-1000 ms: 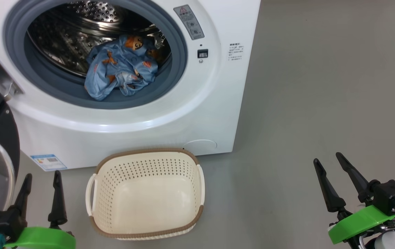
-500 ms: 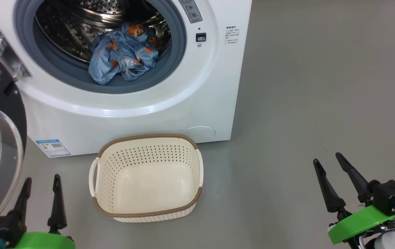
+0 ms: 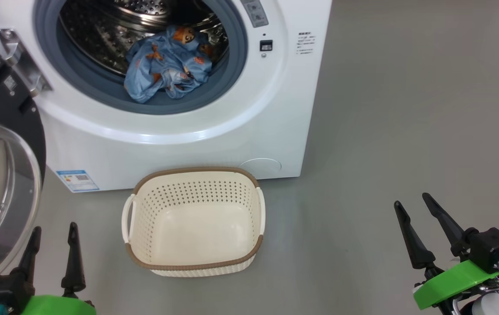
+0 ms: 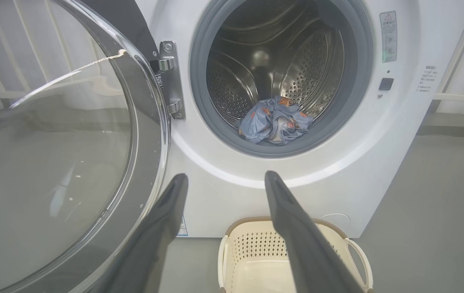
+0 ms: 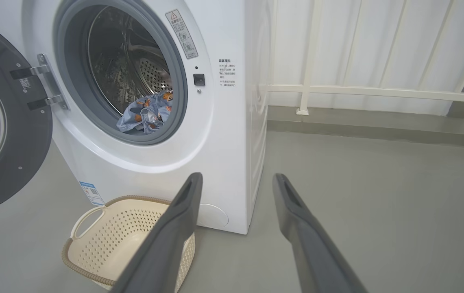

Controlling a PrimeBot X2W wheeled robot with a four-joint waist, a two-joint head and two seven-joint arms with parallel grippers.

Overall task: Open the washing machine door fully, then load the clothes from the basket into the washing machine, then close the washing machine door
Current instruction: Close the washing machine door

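Head view: the clothes (image 3: 167, 65) lie bunched at the front lip of the drum (image 3: 96, 35) inside the washing machine (image 3: 232, 131), toward 11 o'clock. The washing machine door (image 3: 0, 175) stands swung open at 9 o'clock. The basket (image 3: 197, 169) sits empty on the floor (image 3: 385, 109) just before the machine, near 6 o'clock. The left gripper (image 3: 54, 226) at 7 o'clock and the right gripper (image 3: 411, 199) at 4 o'clock both gape, holding nothing.

Head above, wrists low: washing machine (image 3: 188, 144)
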